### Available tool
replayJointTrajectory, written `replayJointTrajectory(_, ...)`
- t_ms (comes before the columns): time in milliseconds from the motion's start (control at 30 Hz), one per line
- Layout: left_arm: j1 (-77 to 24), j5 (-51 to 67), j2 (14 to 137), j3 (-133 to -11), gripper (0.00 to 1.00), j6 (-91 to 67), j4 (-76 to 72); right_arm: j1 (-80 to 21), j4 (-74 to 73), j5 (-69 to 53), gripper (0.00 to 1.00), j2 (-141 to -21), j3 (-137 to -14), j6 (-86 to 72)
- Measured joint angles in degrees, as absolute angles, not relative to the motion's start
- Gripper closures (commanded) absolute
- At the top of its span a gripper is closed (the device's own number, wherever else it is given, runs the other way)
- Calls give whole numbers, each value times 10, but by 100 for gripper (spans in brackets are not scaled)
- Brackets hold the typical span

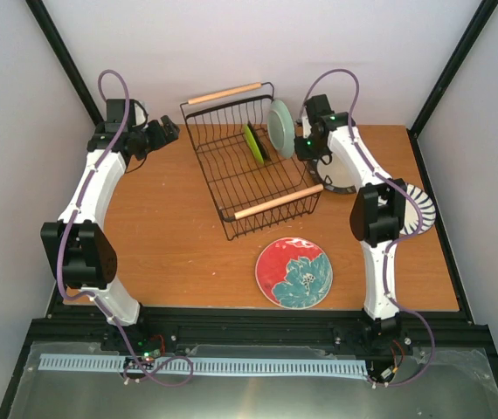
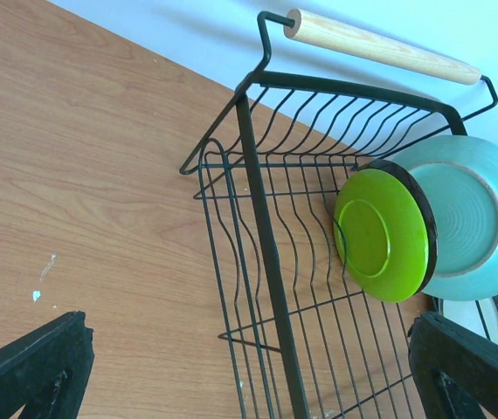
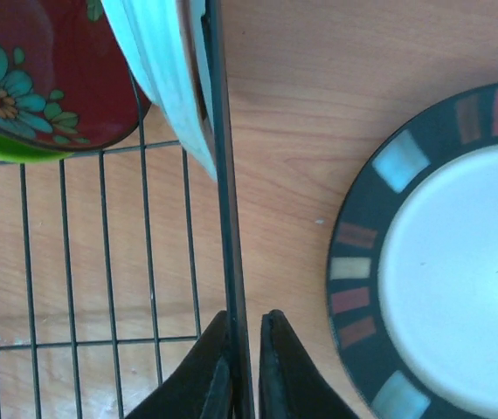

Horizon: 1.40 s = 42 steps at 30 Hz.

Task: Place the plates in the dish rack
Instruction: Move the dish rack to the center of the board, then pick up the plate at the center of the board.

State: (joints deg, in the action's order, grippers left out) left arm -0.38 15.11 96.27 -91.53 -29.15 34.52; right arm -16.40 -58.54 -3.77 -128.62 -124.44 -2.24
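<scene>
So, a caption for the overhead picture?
Lime plate stands in the dish rack, mint plate at its rim; red flower plate waits outside.

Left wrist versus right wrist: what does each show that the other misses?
Only left wrist: the rack's wooden handle and the open left pincer. Only right wrist: the small dark red floral plate in the rack and the shut right pincer. Both: the dish rack, with the mint green plate and the lime green plate in it.

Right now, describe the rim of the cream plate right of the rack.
Cream plate: black rim with red, blue and cream blocks; clearest in right wrist view.
</scene>
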Motion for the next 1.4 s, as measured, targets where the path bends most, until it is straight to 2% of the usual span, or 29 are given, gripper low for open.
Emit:
replayJointTrajectory(200,-4,155,963,-915,0,-291,346,-144,-560,-51,64,-1286,-1245,-26)
replayJointTrajectory(333,-4,158,963,-914,0,-291,345,-141,-546,-70,55,-1281,-1246,-27)
replayJointTrajectory(600,-4,168,927,-867,0,-291,347,-142,-532,-95,46,-1213,-1240,-30)
replayJointTrajectory(833,-5,174,769,-752,0,-290,367,-128,-516,-100,43,-1097,-1188,-42)
replayJointTrajectory(1000,-28,180,663,-698,0,-284,388,-102,-498,-106,40,-995,-1075,-57)
replayJointTrajectory(1133,-43,224,599,-613,0,-284,389,-97,-486,-132,39,-882,-901,-78)
replayJointTrajectory(1233,-46,264,578,-550,0,-285,390,-90,-477,-179,37,-793,-754,-92)
replayJointTrajectory(1400,-59,314,572,-499,0,-286,391,-68,-467,-249,38,-708,-586,-104)
